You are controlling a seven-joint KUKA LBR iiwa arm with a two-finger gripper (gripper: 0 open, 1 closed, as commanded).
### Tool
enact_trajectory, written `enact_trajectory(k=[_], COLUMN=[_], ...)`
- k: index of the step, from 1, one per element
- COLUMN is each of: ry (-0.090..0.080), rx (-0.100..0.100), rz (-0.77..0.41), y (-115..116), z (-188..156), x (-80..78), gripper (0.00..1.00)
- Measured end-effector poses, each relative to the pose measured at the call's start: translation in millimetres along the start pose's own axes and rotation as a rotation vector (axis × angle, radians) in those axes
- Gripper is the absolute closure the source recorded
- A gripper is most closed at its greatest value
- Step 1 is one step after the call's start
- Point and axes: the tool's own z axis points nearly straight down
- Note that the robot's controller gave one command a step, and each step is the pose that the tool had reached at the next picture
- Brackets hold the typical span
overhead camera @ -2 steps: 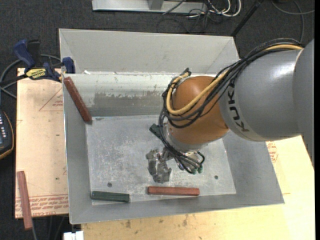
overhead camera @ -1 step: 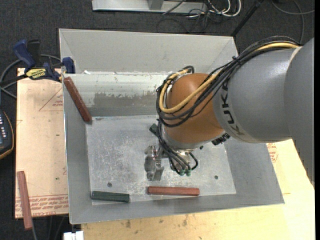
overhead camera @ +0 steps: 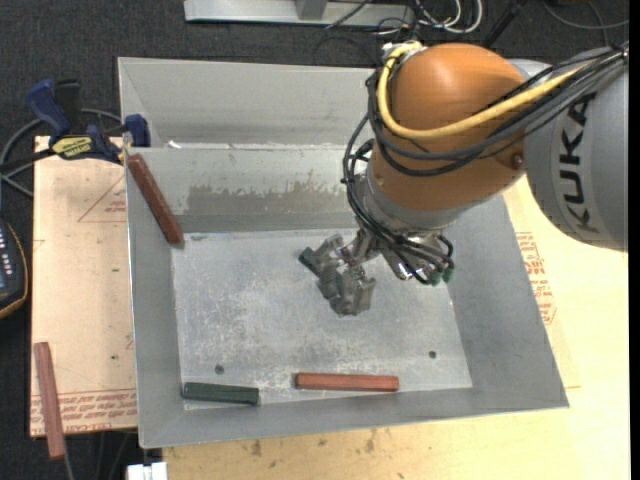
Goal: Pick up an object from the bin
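My gripper [overhead camera: 338,280] hangs over the middle of the bin floor, under the orange wrist cover. Its two grey fingers stand apart, open, with nothing between them and no loose thing beneath. A reddish-brown stick [overhead camera: 346,381] lies flat near the front edge of the floor, below and slightly right of the gripper. Further left along the same edge lies a dark green stick [overhead camera: 219,393]. A longer brown stick [overhead camera: 154,200] leans against the left wall at the back, well away from the gripper.
The arm and its orange cover with cables hang over the bin's right and back part, hiding the floor there. The three sticks lie along the edges, around bare floor below the gripper.
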Motion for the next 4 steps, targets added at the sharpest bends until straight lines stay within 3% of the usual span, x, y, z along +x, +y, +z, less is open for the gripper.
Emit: enact_trajectory(k=[1,2,3,4], ry=[0.006,0.006,0.003,0.015], rx=[-0.002,-0.002,-0.001,-0.006], rz=[0.0,0.001,-0.316,-0.148], y=[0.4,0.3,-34.4,-8.4], z=[2.8,2.8,-31.3,104.0], x=[0.9,0.9,1.3,-20.8], gripper=[1.0,0.0,0.0,0.0])
